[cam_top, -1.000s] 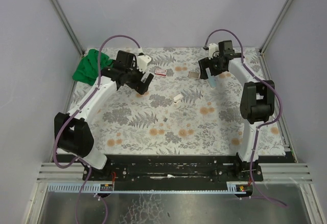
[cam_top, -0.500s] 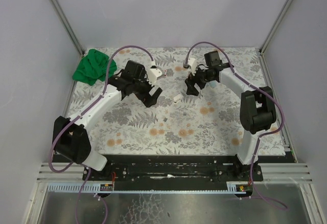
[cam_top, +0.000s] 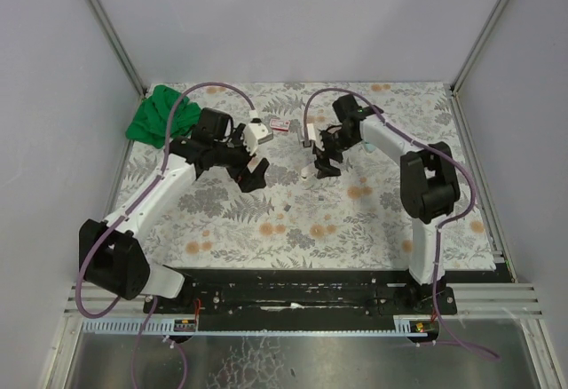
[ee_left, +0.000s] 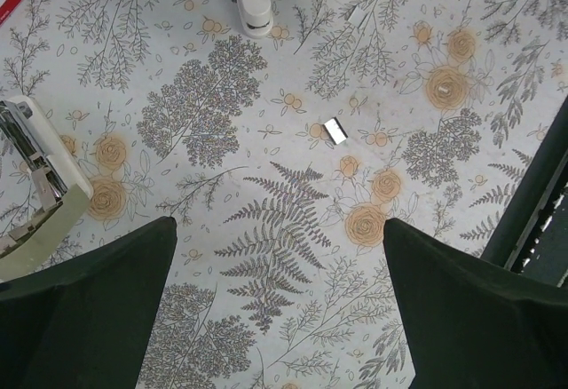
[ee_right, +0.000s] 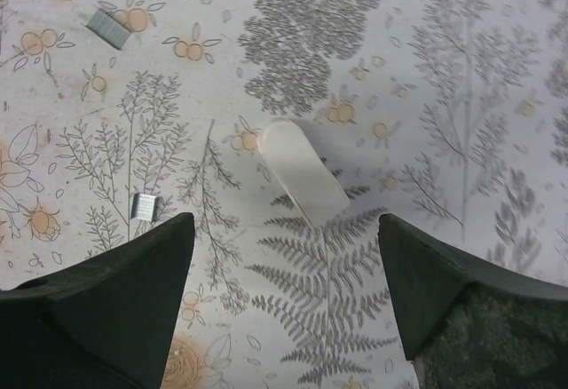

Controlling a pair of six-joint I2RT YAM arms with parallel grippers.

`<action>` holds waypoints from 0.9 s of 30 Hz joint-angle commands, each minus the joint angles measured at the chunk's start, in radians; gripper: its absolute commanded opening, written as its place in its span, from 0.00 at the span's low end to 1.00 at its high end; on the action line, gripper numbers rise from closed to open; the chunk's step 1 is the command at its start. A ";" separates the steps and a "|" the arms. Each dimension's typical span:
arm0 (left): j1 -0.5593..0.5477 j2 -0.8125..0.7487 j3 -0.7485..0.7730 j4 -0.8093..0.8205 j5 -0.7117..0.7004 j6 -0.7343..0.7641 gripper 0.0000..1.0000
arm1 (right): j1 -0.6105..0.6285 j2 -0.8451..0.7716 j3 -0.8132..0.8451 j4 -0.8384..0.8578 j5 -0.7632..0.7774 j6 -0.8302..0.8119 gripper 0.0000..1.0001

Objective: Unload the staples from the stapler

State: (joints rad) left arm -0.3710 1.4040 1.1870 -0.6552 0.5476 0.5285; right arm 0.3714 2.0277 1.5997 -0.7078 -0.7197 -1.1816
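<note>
Cream stapler (ee_left: 37, 185), metal rail exposed, lies on floral cloth (ee_left: 266, 78) just beside left gripper (ee_left: 277, 247), which is spread wide and empty. Right gripper (ee_right: 284, 238) is likewise spread and empty above white oblong piece (ee_right: 306, 171), with 2 staple strips (ee_right: 143, 206) near.

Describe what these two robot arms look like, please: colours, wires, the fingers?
Both the left arm and the right arm have white tubular links joined by bulky black joints. A purple cable loops loosely along each. The left gripper and right gripper each end in two dark, wedge-shaped fingers.
</note>
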 commanded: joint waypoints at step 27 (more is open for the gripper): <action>0.103 -0.050 -0.055 -0.044 0.233 0.081 1.00 | 0.130 0.189 0.199 -0.182 0.115 -0.290 0.39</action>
State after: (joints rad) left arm -0.2787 1.3582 1.1412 -0.6907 0.7521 0.5938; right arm 0.4847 2.2028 1.7477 -0.8413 -0.6140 -1.4334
